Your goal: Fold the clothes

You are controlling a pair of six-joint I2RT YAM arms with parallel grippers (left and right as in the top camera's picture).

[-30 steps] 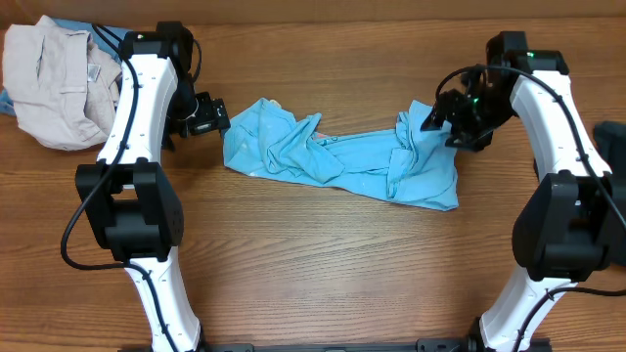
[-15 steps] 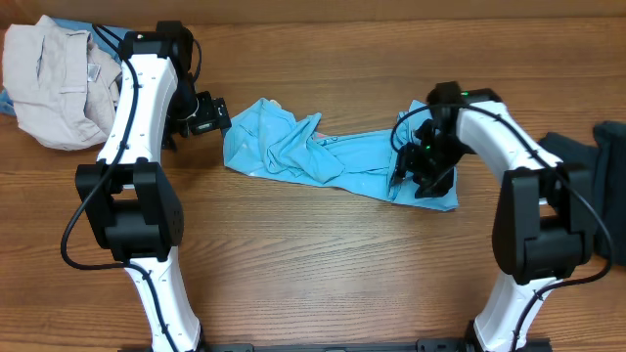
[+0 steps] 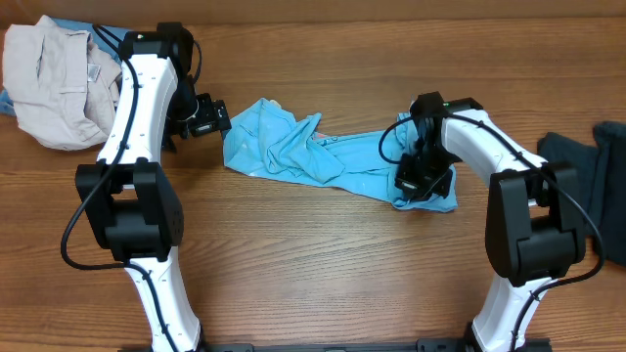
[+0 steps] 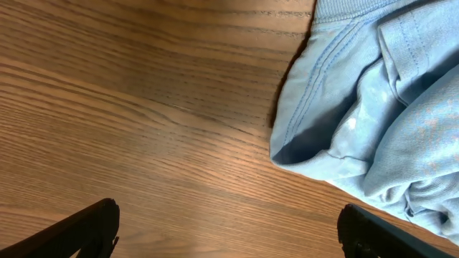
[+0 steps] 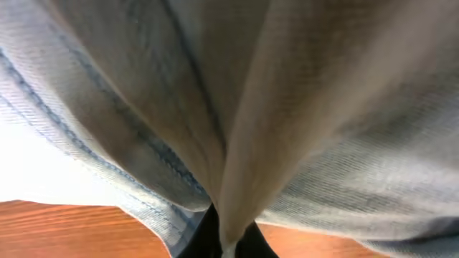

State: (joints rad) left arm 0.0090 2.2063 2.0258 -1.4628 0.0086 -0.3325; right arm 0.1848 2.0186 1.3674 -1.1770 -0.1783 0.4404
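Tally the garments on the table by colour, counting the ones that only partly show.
sky-blue T-shirt: 1
beige garment: 1
dark navy garment: 1
blue cloth under the beige garment: 1, mostly hidden
Total: 4

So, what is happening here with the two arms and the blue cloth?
A sky-blue T-shirt lies crumpled in the middle of the table. The right gripper is down on its right end and seems to pinch a fold. The left gripper is open beside its left edge, not touching it. A beige garment and a dark garment lie off to the sides.
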